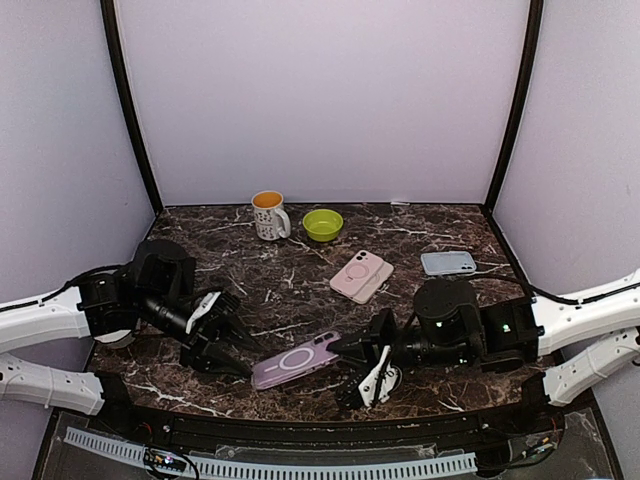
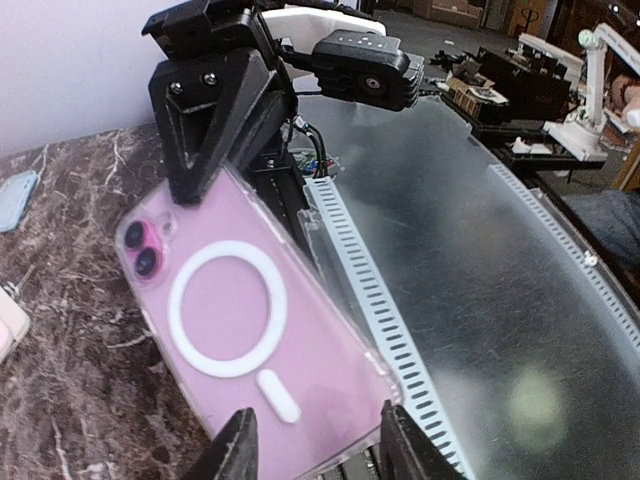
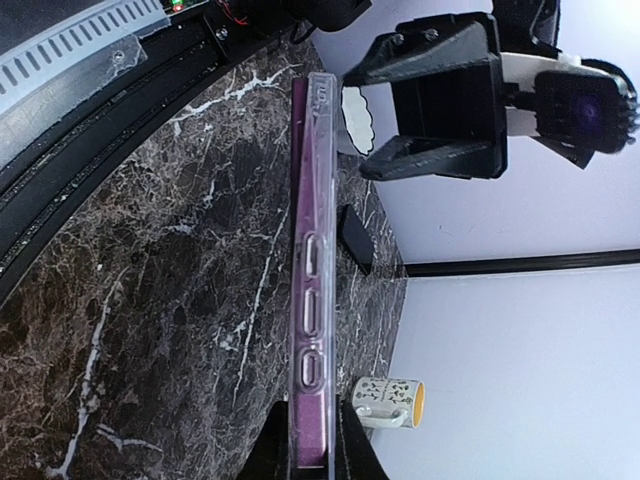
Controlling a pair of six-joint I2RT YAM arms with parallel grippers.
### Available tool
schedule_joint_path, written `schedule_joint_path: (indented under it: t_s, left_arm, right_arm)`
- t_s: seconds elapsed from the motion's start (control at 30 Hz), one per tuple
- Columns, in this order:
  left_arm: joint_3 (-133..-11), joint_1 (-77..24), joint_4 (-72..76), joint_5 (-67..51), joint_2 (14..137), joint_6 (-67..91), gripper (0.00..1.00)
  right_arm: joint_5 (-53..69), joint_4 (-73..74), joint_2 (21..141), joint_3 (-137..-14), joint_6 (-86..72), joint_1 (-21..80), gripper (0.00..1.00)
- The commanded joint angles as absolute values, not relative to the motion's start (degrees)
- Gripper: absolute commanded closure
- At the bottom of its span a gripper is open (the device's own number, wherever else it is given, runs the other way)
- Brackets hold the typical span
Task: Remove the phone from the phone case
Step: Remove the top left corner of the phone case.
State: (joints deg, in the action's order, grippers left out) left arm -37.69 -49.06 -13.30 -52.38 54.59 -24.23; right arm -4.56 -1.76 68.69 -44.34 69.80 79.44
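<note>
Nearest, at 6 o'clock above the table (image 1: 300,300), the phone (image 1: 295,362) is held lengthwise between the two arms, close to the near edge. It is in its clear case (image 3: 318,250), back up, with the white ring showing through. It is held well above the marble.

The right gripper (image 3: 312,445) comes in from 3 o'clock. It is pressed together on the phone's camera end, one finger on top and one beneath.

The left gripper (image 1: 245,357) reaches in from 9 o'clock to the other end. It is spread, with its fingers (image 2: 237,445) standing to either side of that end. I cannot tell whether they touch the case.

Farther back, just past the table's middle toward 1 o'clock, lies a pink phone (image 1: 361,275), back up. Toward 2 o'clock, near the right side, lies a pale blue phone (image 1: 448,262), well apart from the pink one.

Farthest, against the back wall, a white mug (image 1: 268,214) stands upright at 11 o'clock. A green bowl (image 1: 322,224) sits just beside it at 12 o'clock.
</note>
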Motion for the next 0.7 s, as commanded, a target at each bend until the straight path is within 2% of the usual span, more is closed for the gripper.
schedule_joint_path:
  t_s: [0.0, 0.2, 0.37, 0.67]
  left_arm:
    - [-41.1, -47.9, -16.0, -51.9, 54.4, -25.1, 0.48]
    - [-43.0, -47.0, -18.0, -50.4, 53.5, -25.5, 0.40]
    - [-43.4, -46.9, -19.1, -49.7, 52.1, -26.0, 0.40]
    - [-39.0, -46.8, -13.2, -44.3, 45.3, -22.8, 0.40]
  right_arm:
    - [-3.8, -9.2, 66.5, -43.4, 68.3, 80.7, 1.00]
    - [-4.5, -9.4, 65.8, -42.3, 66.7, 80.7, 1.00]
    - [-5.8, -11.3, 65.9, -41.9, 64.1, 80.4, 1.00]
    - [-3.1, -18.9, 64.6, -39.5, 49.5, 77.8, 1.00]
